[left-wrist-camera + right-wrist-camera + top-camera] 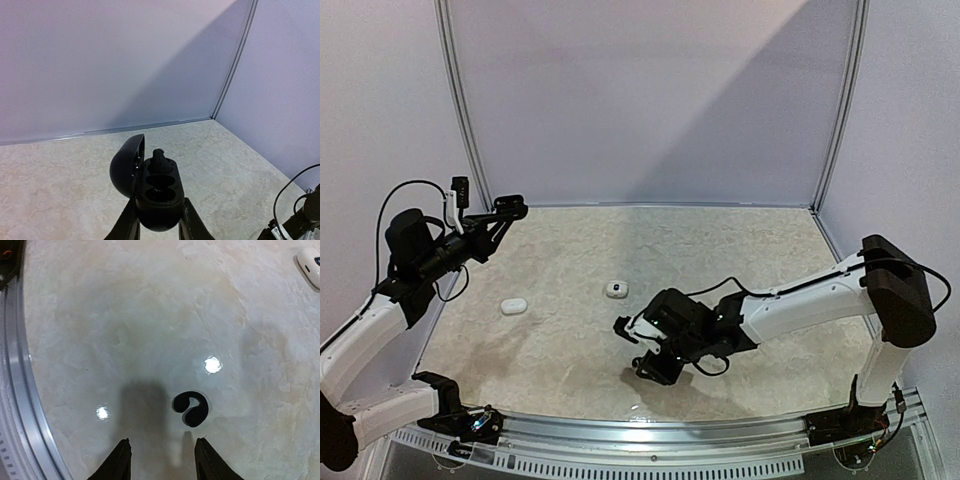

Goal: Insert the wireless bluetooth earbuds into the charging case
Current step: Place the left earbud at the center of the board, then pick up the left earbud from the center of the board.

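My left gripper (158, 214) is shut on an open black charging case (160, 192) and holds it up in the air, lid (126, 165) tipped to the left. A black earbud (160, 161) sits in the far slot, and the near slot is empty. In the top view this gripper (510, 208) is raised at the far left. My right gripper (161, 441) is open, low over the table, with a loose black earbud (191, 409) lying just ahead of its right finger. In the top view the right gripper (655, 365) is near the front middle.
A white oval case (514, 305) lies at the left. A small white rounded piece with a dark spot (616, 289) lies mid-table and also shows in the right wrist view (310, 265). The metal front rail (20, 405) runs close on the left in the right wrist view.
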`<state>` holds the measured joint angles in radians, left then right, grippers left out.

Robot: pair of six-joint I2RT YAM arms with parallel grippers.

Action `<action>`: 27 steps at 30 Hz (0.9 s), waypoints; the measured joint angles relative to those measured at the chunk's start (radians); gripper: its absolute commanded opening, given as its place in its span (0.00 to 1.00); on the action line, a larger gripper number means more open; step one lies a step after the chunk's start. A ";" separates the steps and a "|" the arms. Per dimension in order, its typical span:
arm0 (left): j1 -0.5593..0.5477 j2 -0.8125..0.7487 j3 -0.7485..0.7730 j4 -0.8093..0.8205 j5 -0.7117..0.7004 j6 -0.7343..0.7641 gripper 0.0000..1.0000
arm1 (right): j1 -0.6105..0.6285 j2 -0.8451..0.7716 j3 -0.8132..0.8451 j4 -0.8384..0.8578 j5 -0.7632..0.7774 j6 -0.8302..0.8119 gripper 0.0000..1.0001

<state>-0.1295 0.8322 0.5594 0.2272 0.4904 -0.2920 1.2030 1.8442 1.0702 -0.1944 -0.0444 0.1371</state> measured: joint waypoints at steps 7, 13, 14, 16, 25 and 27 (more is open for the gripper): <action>0.000 0.000 0.000 0.005 0.001 0.000 0.00 | -0.072 -0.039 0.125 -0.099 -0.069 -0.031 0.39; 0.000 -0.001 0.000 0.017 0.031 0.001 0.00 | -0.106 0.039 0.317 -0.180 -0.075 -0.108 0.37; 0.000 -0.001 0.000 0.018 0.042 0.002 0.00 | -0.105 0.055 0.328 -0.183 -0.078 -0.121 0.36; 0.000 -0.001 0.000 0.021 0.069 0.003 0.00 | -0.105 0.090 0.333 -0.200 -0.092 -0.153 0.32; 0.000 -0.001 -0.003 0.034 0.138 0.003 0.00 | -0.118 0.188 0.339 -0.322 -0.144 -0.250 0.26; 0.000 -0.001 -0.003 0.039 0.143 0.003 0.00 | -0.118 0.191 0.340 -0.327 -0.153 -0.259 0.24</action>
<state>-0.1295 0.8314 0.5564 0.2665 0.6334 -0.2893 1.0851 2.0350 1.4105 -0.5217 -0.1974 -0.1219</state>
